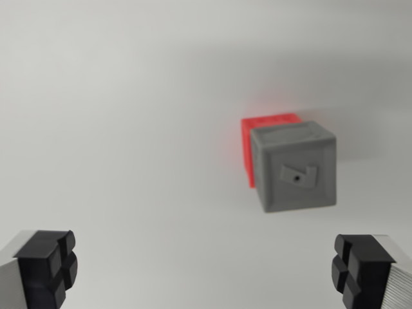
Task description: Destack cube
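Seen from the wrist: grey cube [295,167] atop red cube [257,138], toward one o'clock of spread-wide, empty end effector [206,270].

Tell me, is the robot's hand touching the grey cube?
Apart. The wrist view shows bare white surface between the open hand and the grey cube.

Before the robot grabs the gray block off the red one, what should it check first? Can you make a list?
1. Hand open wide enough: ok, the fingers stand far apart with nothing between them.
2. Gray cube in sight: ok.
3. Gray cube stacked on the red cube: ok, red peeks out behind it.
4. Hand lined up over the gray cube: not ok, the cube lies toward the wrist view's right.
5. White surface around the stack free of clutter: ok in this view.
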You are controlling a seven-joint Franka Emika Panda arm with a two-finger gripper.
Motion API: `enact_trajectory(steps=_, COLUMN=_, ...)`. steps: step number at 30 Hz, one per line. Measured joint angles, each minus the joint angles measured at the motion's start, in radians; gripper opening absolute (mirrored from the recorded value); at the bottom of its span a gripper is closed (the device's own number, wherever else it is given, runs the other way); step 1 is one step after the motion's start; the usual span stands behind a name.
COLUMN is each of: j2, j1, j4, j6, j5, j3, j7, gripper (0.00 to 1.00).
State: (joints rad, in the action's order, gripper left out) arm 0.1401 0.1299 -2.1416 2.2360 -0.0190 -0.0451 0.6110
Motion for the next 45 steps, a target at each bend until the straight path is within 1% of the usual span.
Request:
enact_trajectory(steps=4, j2=0.003, j1=0.014, j4=-0.025, j6=0.035, j5=0.003, j3=-0.006, j7=-0.038, gripper=1.00)
enact_trajectory(steps=12, j2=0.018, j1=0.046, j4=-0.072, j6=0.110, j5=0.013, j3=-0.019, j7=-0.124, gripper=1.00)
enact_trajectory(steps=16, j2=0.030, j1=0.065, j4=-0.096, j6=0.153, j5=0.021, j3=-0.025, j7=-0.176, gripper=1.00)
enact_trajectory(steps=17, j2=0.031, j1=0.068, j4=-0.098, j6=0.159, j5=0.022, j3=-0.025, j7=-0.183, gripper=1.00)
enact_trajectory(steps=23, j2=0.054, j1=0.099, j4=-0.127, j6=0.220, j5=0.036, j3=-0.031, j7=-0.261, gripper=1.00)
enact_trajectory(steps=25, j2=0.064, j1=0.107, j4=-0.132, j6=0.237, j5=0.039, j3=-0.032, j7=-0.271, gripper=1.00)
enact_trajectory(steps=28, j2=0.085, j1=0.108, j4=-0.134, j6=0.261, j5=0.042, j3=-0.032, j7=-0.275, gripper=1.00)
enact_trajectory(steps=31, j2=0.119, j1=0.108, j4=-0.136, j6=0.294, j5=0.046, j3=-0.028, j7=-0.278, gripper=1.00)
enact_trajectory(steps=36, j2=0.167, j1=0.108, j4=-0.137, j6=0.341, j5=0.052, j3=-0.027, j7=-0.282, gripper=1.00)
enact_trajectory(steps=45, j2=0.235, j1=0.109, j4=-0.136, j6=0.409, j5=0.064, j3=-0.024, j7=-0.291, gripper=1.00)
